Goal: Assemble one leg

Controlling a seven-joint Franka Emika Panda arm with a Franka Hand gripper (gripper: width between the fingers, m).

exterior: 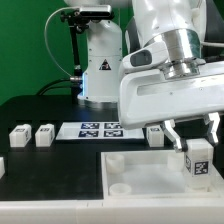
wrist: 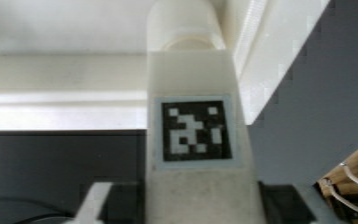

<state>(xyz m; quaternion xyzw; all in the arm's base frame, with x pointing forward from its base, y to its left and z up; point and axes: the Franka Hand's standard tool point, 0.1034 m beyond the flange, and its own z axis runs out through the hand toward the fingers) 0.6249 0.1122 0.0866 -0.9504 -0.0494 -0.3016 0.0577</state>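
In the exterior view the gripper [exterior: 193,140] hangs at about four o'clock in the picture, over the near corner of the tabletop panel [exterior: 150,172] on the exterior view's right. The leg [exterior: 198,165] stands upright between the two fingers [exterior: 173,134], tag face toward the camera. Its lower end is down at the panel, but I cannot tell whether it is seated in a corner socket or only just above one. Three spare legs [exterior: 18,136] [exterior: 44,135] [exterior: 155,133] lie in a row across nine to four o'clock on the black table [exterior: 50,175], with the marker board [exterior: 100,129] between the second and third.

In the wrist view the leg [wrist: 194,80] fills the middle, running away from the camera to a rounded far end, its fiducial tag [wrist: 194,130] square-on. The gripper [wrist: 194,208] is narrowed onto it: one finger [wrist: 115,206] lies flat against one side wall and the other against the opposite wall, so I judge the leg clamped, not loose.

The leg looks like a small, light, rigid plastic block. Its smooth walls may slip or twist under a turning load. The flat opposite sides near the tagged end are the sound place to hold, which leaves the far end free to enter a socket.
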